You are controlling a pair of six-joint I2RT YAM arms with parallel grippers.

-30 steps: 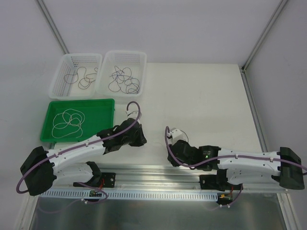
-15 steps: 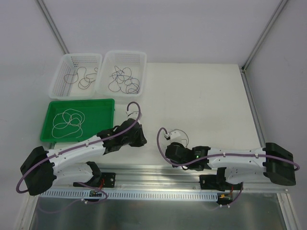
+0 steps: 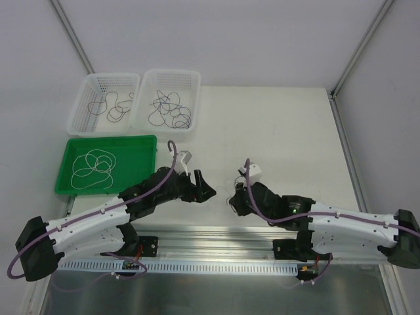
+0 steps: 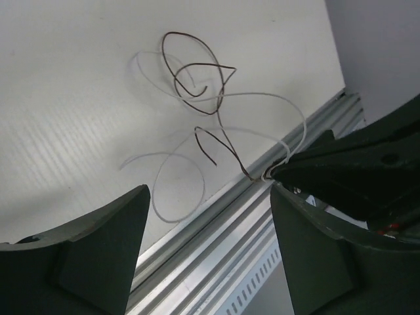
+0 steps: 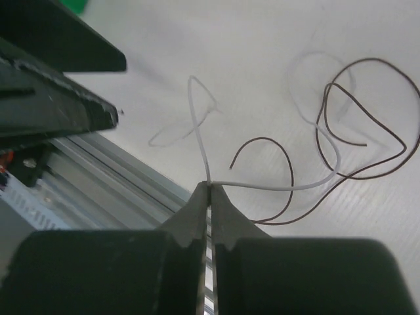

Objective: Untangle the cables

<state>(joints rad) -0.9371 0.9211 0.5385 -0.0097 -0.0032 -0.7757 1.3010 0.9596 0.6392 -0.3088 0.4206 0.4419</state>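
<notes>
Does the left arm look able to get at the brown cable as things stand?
Probably yes: the open left gripper faces the brown cable over bare table; the right gripper pinches the white cable beside it.

Above the white counter hang a thread-thin brown wire strand and a thread-thin white wire strand, looped loosely through each other. Both run to the pointed tip of the dark right claw coming in from the right edge. The left claw frames the bottom, its two dark fingers spread wide. A ribbed aluminium rail borders the counter.
</notes>
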